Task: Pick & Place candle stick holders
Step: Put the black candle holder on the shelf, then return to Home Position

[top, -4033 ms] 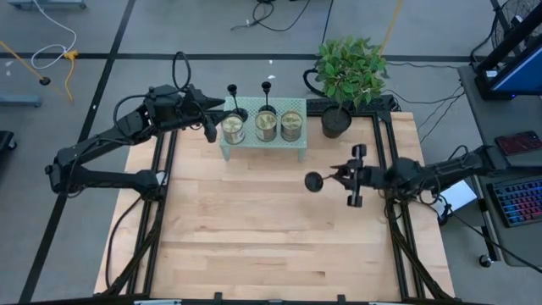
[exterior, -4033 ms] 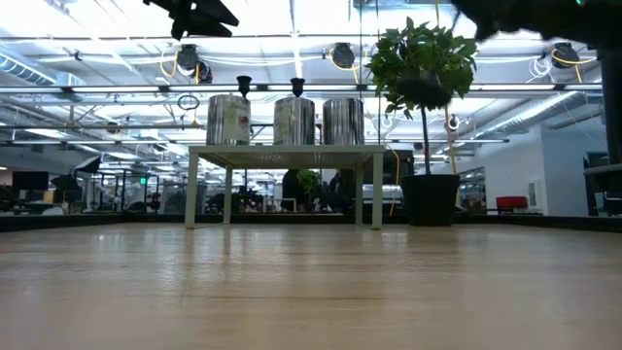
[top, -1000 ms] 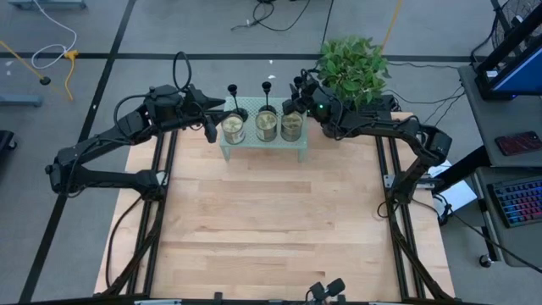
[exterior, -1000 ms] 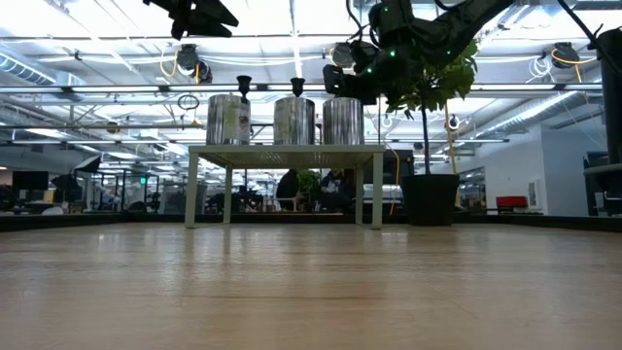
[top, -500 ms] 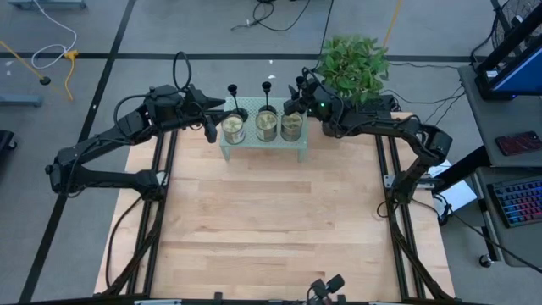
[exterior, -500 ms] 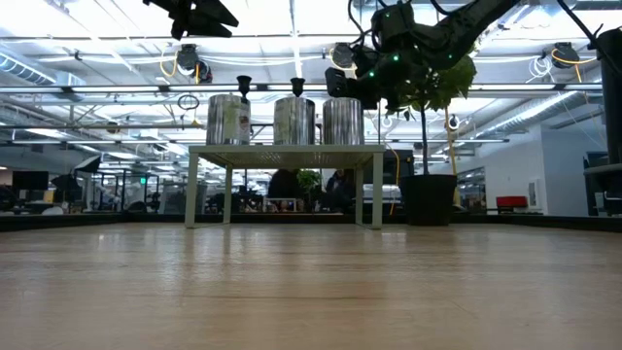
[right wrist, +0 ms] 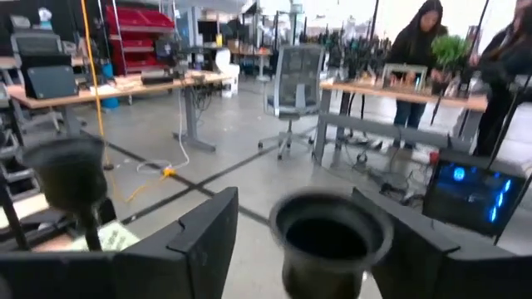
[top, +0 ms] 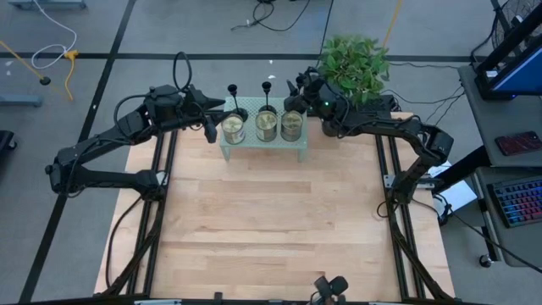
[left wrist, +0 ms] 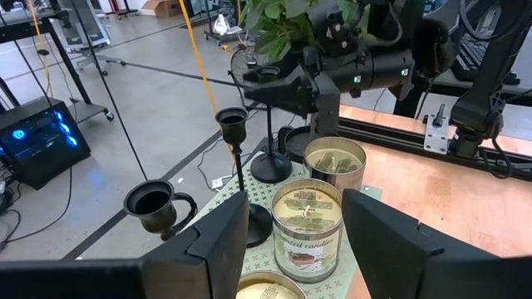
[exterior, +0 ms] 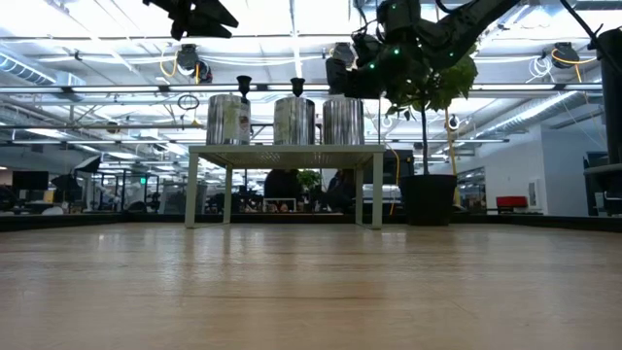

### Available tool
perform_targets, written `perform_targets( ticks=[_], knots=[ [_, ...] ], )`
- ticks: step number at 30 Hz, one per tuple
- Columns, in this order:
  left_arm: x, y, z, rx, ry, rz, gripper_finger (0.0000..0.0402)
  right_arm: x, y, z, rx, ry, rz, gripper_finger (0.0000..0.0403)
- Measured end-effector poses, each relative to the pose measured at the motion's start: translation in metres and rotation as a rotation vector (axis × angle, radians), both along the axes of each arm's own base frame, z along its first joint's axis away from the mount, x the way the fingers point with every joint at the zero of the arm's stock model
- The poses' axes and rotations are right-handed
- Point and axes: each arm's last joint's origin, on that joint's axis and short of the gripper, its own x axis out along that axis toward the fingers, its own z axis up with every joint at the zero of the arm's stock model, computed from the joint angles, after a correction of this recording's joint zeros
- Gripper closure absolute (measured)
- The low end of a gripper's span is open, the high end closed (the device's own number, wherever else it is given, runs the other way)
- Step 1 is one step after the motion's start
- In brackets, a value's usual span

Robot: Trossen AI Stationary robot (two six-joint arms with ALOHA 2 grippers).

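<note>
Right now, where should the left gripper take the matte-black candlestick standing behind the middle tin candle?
Probably by the thin upright stem of that candlestick, just under its cup. Reach in from the left gripper side, above the tin candles, since they screen the round base.

Black candlestick cup (right wrist: 331,235) between two dark fingers (right wrist: 193,237)
</note>
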Motion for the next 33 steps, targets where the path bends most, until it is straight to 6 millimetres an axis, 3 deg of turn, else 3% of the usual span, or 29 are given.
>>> perform_targets(
  ticks=[13,22,28,33],
  knots=[
    [0.0,0.0,0.0,0.0,0.002,0.0,0.0199,0.007,0.013,0.016,-0.202,0.023,0.026,0.0156],
    [0.0,0.0,0.0,0.0,0.002,0.0,0.0199,0.009,0.034,0.03,-0.308,0.056,0.055,0.0155],
    [-0.002,-0.001,0.001,0.056,0.024,-0.015,0.0203,0.002,0.071,0.054,-0.343,0.113,0.251,0.0161],
    [-0.011,-0.006,0.006,0.096,0.027,-0.024,0.0254,-0.017,0.112,0.065,-0.306,0.27,0.52,0.0186]
  ],
)
